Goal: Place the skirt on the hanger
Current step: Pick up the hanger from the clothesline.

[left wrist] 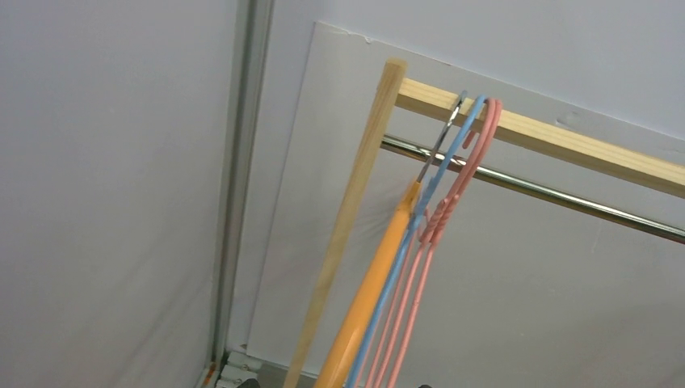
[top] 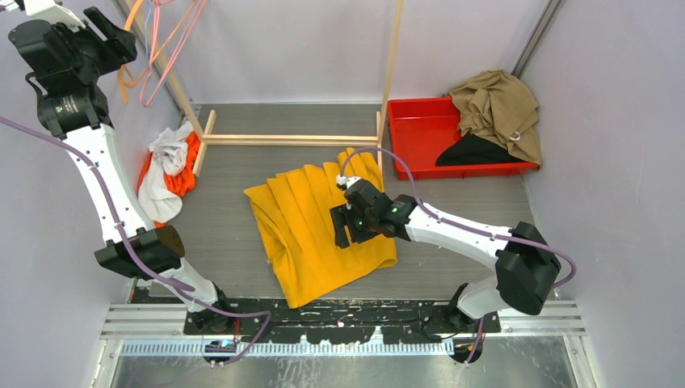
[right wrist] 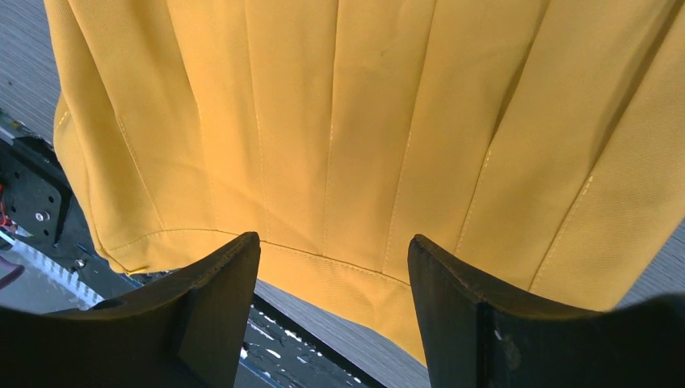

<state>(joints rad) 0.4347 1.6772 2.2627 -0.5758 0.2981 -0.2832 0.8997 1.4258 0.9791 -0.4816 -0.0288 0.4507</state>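
Two arms stand well apart. The right gripper [right wrist: 334,250] hovers with its jaws spread wide and empty over the yellow skirt [top: 303,234], which lies flat mid-table [top: 230,166], its hem reaching the near edge. The left gripper [top: 113,36] is raised at the far left corner beside the hangers [left wrist: 404,267] on the rack's rail [left wrist: 565,196]; its jaws are apart.

Yellow skirt [top: 311,230], red tray [top: 416,137] on table [top: 230,234]

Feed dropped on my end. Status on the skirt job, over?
Right gripper open, hovering over skirt, which lies flat. Left gripper up by hangers, jaws open. Nothing on skirt.
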